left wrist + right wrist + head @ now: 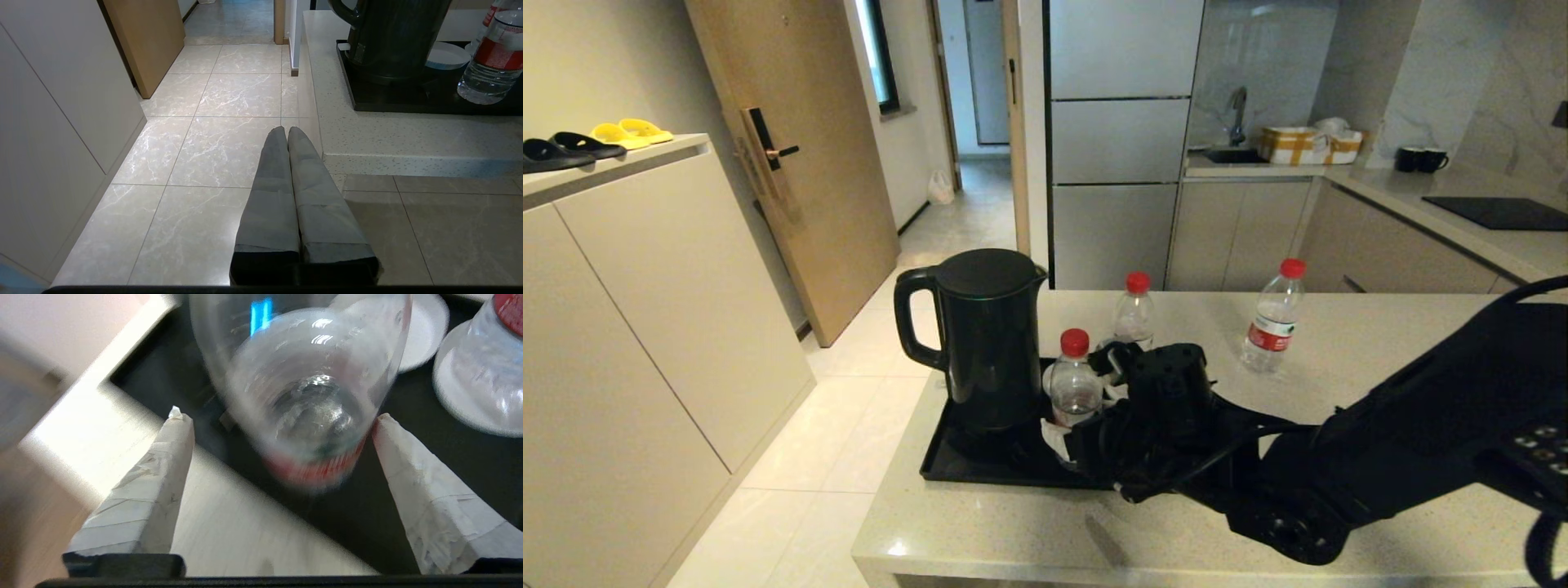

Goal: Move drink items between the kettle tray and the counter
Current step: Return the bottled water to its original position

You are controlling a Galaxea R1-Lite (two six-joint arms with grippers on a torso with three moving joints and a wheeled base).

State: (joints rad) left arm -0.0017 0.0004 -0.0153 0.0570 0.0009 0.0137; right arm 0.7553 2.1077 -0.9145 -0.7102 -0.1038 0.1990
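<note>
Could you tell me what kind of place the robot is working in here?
Most likely a small apartment or hotel-suite kitchenette: a sink and black cooktop behind, a kettle on a tray.

We see clear, glossy plastic in the bottle between our right gripper's spread, pale tape-wrapped fingers, its cap smooth red plastic. The tray beneath is matt black. The kettle at the tray's nine o'clock looks satin black plastic. The counter is polished speckled stone. Our left gripper's closed fingers wear dull grey wrap.
</note>
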